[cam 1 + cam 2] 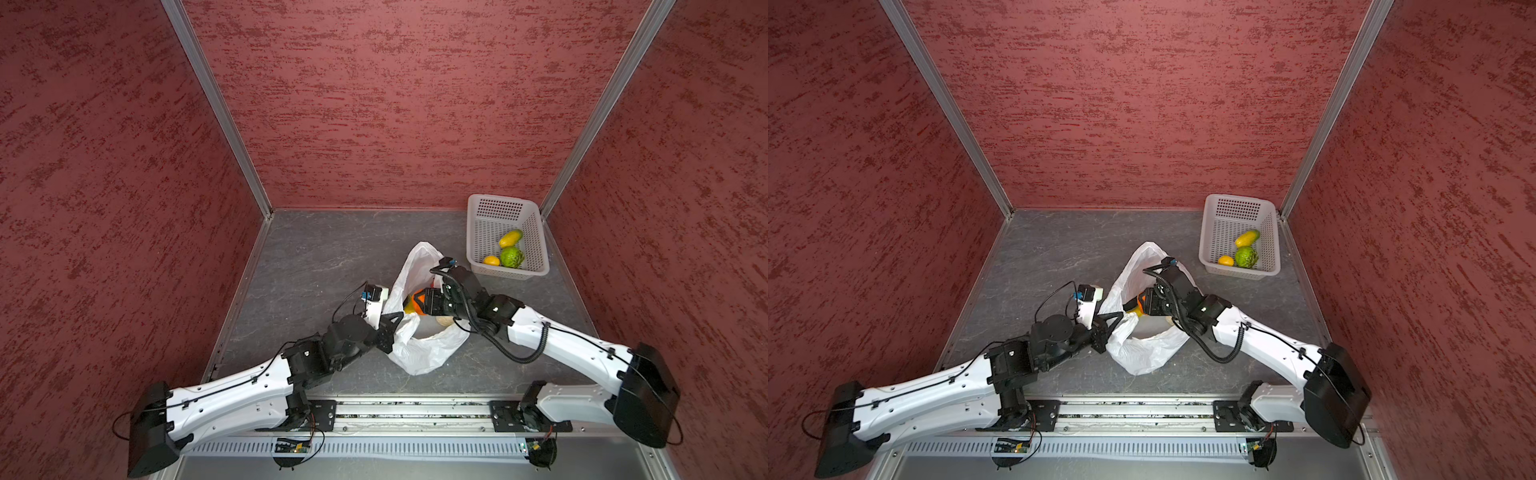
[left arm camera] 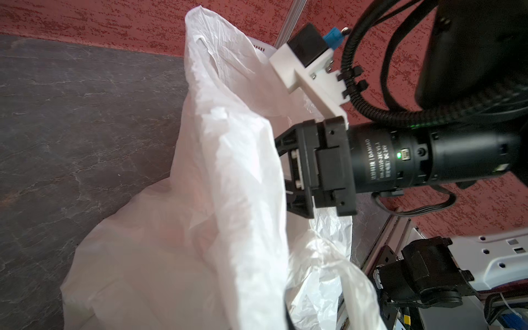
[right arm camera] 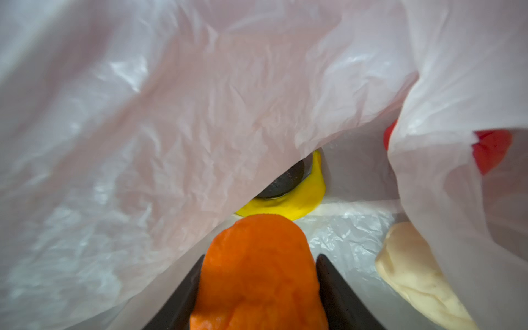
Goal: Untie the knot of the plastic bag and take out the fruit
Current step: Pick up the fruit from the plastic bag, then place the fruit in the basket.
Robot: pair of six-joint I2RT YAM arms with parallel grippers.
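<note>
Orange fruit fills the near part of the right wrist view; the right tool has it between its two black fingers, one on each side, closed on it at a middle width. Just behind it lies a yellow banana, with a black piece against it; a fold of the plastic bag hangs low over both and hides most of the black piece. A beige piece rests on the floor of the bag, half under another fold; a red apple shows only through a gap in the film.

In both top views the plastic bag lies in the middle of the grey worktop with its mouth open; the right arm reaches into it and covers most of the opening. The left tool is closed tight on the rim of the bag on the robot's left side. A white basket stands in the far right corner, apart from the bag; inside are a yellow-green mango, a bumpy green fruit and a small lemon.
</note>
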